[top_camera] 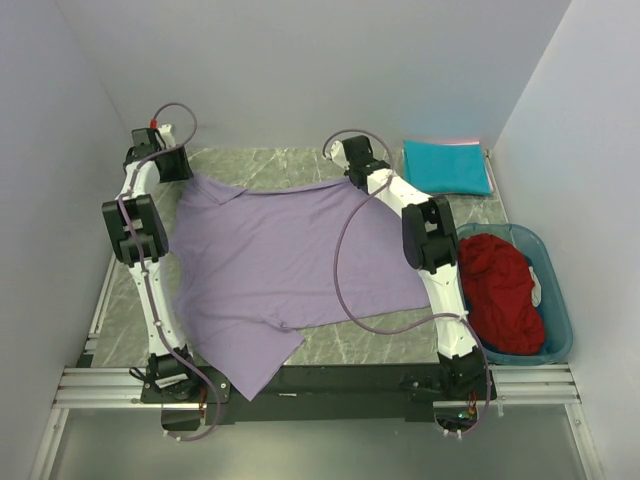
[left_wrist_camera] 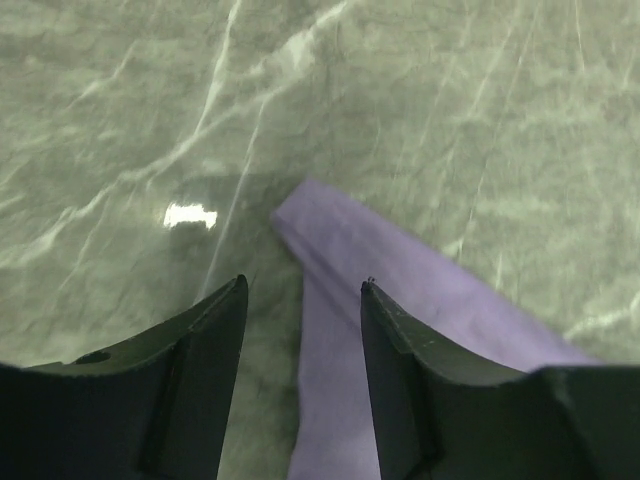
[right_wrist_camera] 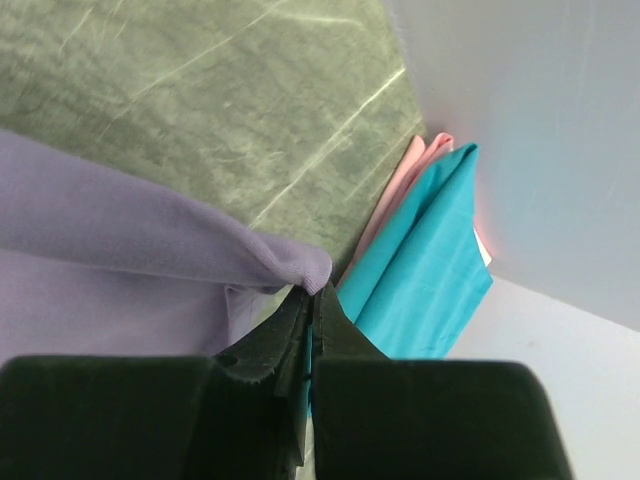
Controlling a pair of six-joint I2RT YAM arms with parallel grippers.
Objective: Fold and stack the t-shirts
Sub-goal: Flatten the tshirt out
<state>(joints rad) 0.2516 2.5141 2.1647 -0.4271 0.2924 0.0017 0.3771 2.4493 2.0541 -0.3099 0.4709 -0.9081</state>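
Top external view: the lavender shirt (top_camera: 280,260) lies spread over the middle of the bench (top_camera: 400,345), neckline toward the far left, with 1 near corner hanging past the near edge. A folded teal shirt (top_camera: 447,166) sits in the far right corner. The red shirt (top_camera: 500,290) is bunched in the bin (top_camera: 558,310) at the right.

The left fingers (left_wrist_camera: 380,315) stand partly apart over the far left of the bench and hold nothing. A lavender corner lies flat on the marble just under and ahead of them. The right fingers (right_wrist_camera: 312,310) are pressed together on the shirt's far right edge, which curls up to their tips close beside the teal shirt.

This looks like the flattening step before the first fold. To do it well, the right arm should draw its edge outward only until the cloth lies taut. It should then set the edge down short of the teal shirt so the 2 shirts do not tangle. The left arm should lift straight up so a finger does not snag the laid corner. The overhanging near corner probably needs pulling back onto the bench before any fold, or the crease will run crooked.
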